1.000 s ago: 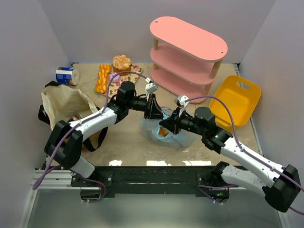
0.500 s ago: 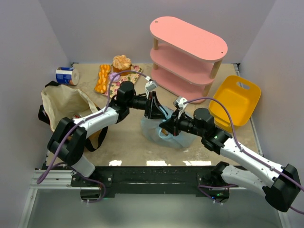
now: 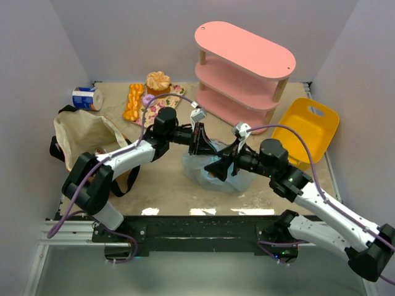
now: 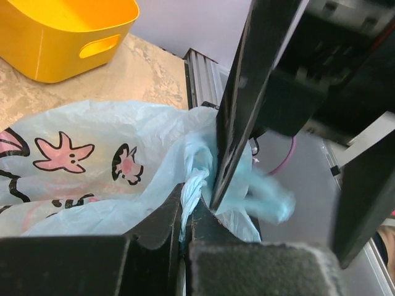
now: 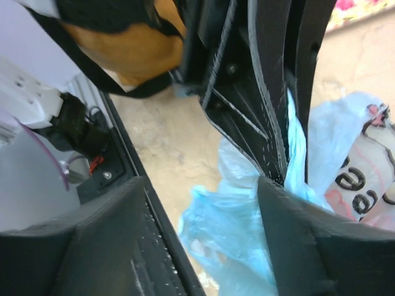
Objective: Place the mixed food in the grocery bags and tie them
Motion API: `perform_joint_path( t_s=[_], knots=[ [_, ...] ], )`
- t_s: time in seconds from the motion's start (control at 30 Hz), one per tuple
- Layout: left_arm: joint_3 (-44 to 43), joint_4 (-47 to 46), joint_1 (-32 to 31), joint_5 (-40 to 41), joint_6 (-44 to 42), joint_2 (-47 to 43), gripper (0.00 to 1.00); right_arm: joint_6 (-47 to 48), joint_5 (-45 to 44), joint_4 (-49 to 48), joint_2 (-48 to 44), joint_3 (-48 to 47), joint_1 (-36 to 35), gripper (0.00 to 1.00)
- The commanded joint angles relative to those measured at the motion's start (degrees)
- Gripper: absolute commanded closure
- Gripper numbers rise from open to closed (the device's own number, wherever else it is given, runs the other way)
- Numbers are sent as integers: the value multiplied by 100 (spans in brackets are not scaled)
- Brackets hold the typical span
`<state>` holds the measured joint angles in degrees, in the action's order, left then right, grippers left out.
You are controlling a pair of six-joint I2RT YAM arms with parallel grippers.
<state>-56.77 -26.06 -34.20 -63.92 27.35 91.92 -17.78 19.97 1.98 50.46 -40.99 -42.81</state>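
Right pincer [image 5: 197, 197], spread wide, has closed in on the left pincer [image 4: 185, 213] clamping a handle of the light-blue bag [image 4: 92, 154], so tying looks underway.

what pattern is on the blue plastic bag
Pink cartoon starfish with black outlines, printed on the light-blue plastic bag. It shows best in the left wrist view.

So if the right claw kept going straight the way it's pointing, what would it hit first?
Most likely the bunched handle of the light-blue bag, which lies between the open right gripper's fingers. Just behind it is the left gripper, pinching that plastic; depth is hard to judge.
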Motion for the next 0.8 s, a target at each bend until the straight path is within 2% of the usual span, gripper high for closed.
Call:
perform_joint_path(
  t_s=[0.0,0.07,0.23,0.27,0.3,0.33,0.4,0.43,0.5,0.53,0.67,0.77],
  knots=[
    [149,-434,-8,-191,-239,-473,100,-287,-736,896,-449,-1013,0,12],
    [297,-732,-8,-165,-239,-630,100,-191,-906,1399,-440,-1305,27,8],
    [658,-1357,-17,-15,-248,-921,100,11,-794,1779,-283,-1710,508,9],
    [702,-1401,-17,20,-283,-1017,100,38,-636,1788,-256,-1719,667,12],
    [738,-1454,-17,55,-318,-1070,100,38,-408,1789,-230,-1693,860,19],
    [781,-1454,-8,81,-379,-1106,100,38,38,1780,-221,-1649,1305,23],
    [799,-1332,-8,230,-494,-1211,100,64,454,1736,-203,-1491,1686,31],
    [808,-1270,-17,301,-599,-1238,100,73,899,1736,-194,-1438,1888,33],
    [826,-1182,-17,458,-652,-1299,100,29,1192,1727,-194,-1298,1917,35],
    [834,-1156,-17,529,-670,-1334,100,-41,1472,1718,-212,-1245,1916,36],
    [835,-857,-17,1029,-854,-1449,100,-847,1651,1403,-589,-789,1925,35],
    [887,-742,-43,1452,-898,-1528,100,-1305,1293,1428,-1142,-647,1917,27]
  ],
)
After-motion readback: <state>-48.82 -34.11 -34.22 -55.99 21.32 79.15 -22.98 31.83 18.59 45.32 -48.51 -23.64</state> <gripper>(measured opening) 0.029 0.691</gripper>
